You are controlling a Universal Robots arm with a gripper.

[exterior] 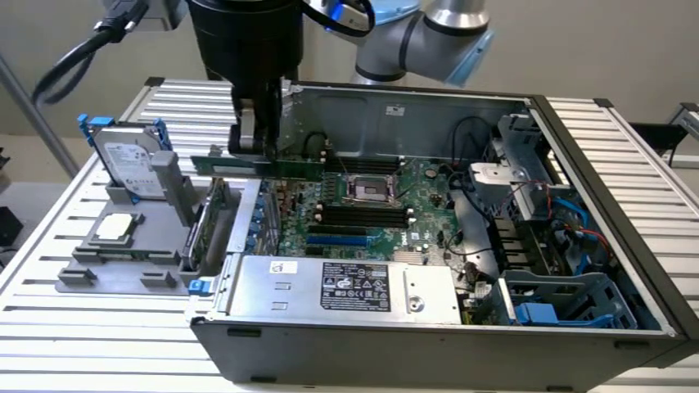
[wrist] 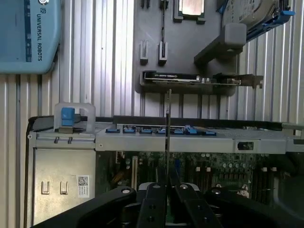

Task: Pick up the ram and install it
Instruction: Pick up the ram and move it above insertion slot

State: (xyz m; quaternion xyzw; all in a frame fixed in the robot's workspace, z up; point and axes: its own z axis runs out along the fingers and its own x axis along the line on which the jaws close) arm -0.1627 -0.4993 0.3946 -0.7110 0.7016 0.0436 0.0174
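Note:
My gripper [exterior: 258, 150] is shut on the ram [exterior: 293, 169], a long thin green stick held level above the open computer case's edge on the exterior view's left. In the wrist view the ram [wrist: 167, 123] shows edge-on as a thin line running out from between my dark fingers [wrist: 153, 204]. Below it and toward the exterior view's right lies the motherboard [exterior: 421, 209], with dark memory slots [exterior: 361, 216] beside the processor socket [exterior: 369, 189]. The stick hangs over the case's side wall [wrist: 190, 137], apart from the slots.
A grey fixture [exterior: 110, 266] outside the case carries a hard drive [exterior: 126, 160], a silver processor chip [exterior: 116, 228] and an upright expansion card [exterior: 203, 225]. The power supply [exterior: 339, 286] fills the case's front. Cables and drive bays [exterior: 546, 246] crowd the exterior view's right.

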